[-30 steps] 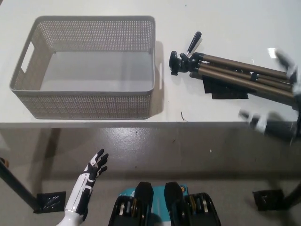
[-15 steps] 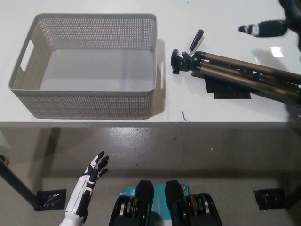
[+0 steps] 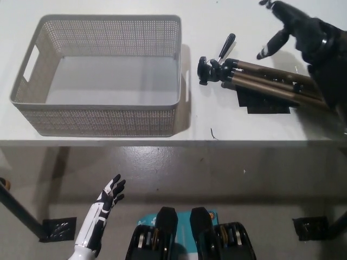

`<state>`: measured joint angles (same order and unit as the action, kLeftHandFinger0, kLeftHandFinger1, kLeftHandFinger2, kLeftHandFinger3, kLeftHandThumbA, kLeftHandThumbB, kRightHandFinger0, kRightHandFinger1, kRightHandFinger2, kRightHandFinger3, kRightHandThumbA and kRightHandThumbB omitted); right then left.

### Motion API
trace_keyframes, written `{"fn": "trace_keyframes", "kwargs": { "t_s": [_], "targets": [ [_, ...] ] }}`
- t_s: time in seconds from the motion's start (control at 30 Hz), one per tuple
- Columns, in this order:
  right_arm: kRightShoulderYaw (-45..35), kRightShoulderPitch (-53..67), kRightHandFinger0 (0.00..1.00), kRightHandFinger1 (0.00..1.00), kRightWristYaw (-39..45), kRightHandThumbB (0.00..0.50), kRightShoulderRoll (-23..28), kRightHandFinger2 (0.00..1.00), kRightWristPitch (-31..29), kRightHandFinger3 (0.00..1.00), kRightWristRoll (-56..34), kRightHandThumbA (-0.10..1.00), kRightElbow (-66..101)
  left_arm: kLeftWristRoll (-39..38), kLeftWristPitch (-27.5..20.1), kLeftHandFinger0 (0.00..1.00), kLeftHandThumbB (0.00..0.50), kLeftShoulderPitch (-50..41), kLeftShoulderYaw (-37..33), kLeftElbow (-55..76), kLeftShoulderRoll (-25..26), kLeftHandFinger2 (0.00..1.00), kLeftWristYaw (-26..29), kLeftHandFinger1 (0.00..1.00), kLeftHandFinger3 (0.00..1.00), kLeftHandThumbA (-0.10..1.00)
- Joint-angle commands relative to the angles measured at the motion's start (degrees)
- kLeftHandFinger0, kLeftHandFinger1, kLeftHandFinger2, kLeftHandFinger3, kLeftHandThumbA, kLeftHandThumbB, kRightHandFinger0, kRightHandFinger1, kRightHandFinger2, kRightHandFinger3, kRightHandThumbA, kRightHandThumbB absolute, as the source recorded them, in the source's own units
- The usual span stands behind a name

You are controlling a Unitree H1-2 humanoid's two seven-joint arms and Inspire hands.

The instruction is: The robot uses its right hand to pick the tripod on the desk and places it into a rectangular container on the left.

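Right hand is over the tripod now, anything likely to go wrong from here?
The black right hand hovers open above the middle of the bronze-legged folded tripod; gripped there, the heavy black head may droop. The tripod looks about as long as the grey perforated rectangular basket, so it may catch the rim. The white left hand is held open in front of the white desk.
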<state>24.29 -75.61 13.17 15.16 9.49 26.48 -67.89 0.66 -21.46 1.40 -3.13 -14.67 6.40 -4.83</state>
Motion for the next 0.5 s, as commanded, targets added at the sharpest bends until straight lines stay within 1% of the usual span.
{"fn": "trace_keyframes", "kwargs": {
  "t_s": [0.0,0.07,0.1,0.2,0.27,0.33,0.4,0.43,0.47],
  "targets": [
    [1.3,-8.5,1.00,1.00,3.6,0.500,-1.6,1.00,1.6,1.00,1.1,1.00,-4.7,0.8,-3.1,1.00,0.242,-0.7,-0.1,1.6,0.7,1.00,-0.5,1.00,1.00,1.00],
    [1.1,-9.4,1.00,1.00,4.5,0.500,-2.0,1.00,1.8,1.00,0.5,1.00,-6.3,0.9,-3.2,1.00,0.242,-0.6,-0.1,1.5,0.6,1.00,-0.4,1.00,1.00,1.00],
    [0.0,-10.0,1.00,1.00,5.4,0.500,-2.4,1.00,2.9,1.00,-0.8,1.00,-7.1,0.9,-3.0,1.00,0.243,-0.7,-0.1,1.7,0.6,1.00,-0.4,1.00,1.00,1.00],
    [-0.8,-11.0,1.00,1.00,6.7,0.500,-2.7,1.00,2.5,1.00,-1.7,1.00,-8.3,1.2,-2.7,1.00,0.242,-1.0,-0.1,2.3,0.7,1.00,-0.5,1.00,1.00,1.00],
    [-1.5,-11.5,1.00,1.00,8.6,0.457,-2.5,1.00,0.6,1.00,-2.6,1.00,-9.0,1.9,-2.8,1.00,0.245,-1.0,-0.2,2.4,0.7,1.00,-0.3,1.00,1.00,1.00],
    [-0.6,-11.9,1.00,1.00,9.2,0.451,-2.4,1.00,-0.2,1.00,-1.7,1.00,-9.6,1.9,-3.0,1.00,0.249,-1.1,-0.1,2.1,0.7,1.00,-0.3,1.00,1.00,1.00],
    [-0.6,-11.9,1.00,1.00,9.2,0.439,-2.4,1.00,0.6,1.00,-1.7,1.00,-10.3,1.9,-2.7,1.00,0.246,-1.3,0.0,2.4,0.8,1.00,-0.4,1.00,1.00,1.00],
    [-0.5,-11.9,1.00,1.00,9.0,0.458,-2.5,1.00,1.5,1.00,-1.6,1.00,-10.6,1.9,-3.0,1.00,0.236,-1.3,0.0,2.2,0.8,1.00,-0.4,1.00,1.00,1.00],
    [-0.1,-11.8,1.00,1.00,8.5,0.464,-2.7,1.00,2.6,1.00,-1.1,1.00,-11.0,1.8,-3.3,1.00,0.228,-1.2,0.0,2.1,0.8,1.00,-0.4,1.00,1.00,1.00]
  ]
}}
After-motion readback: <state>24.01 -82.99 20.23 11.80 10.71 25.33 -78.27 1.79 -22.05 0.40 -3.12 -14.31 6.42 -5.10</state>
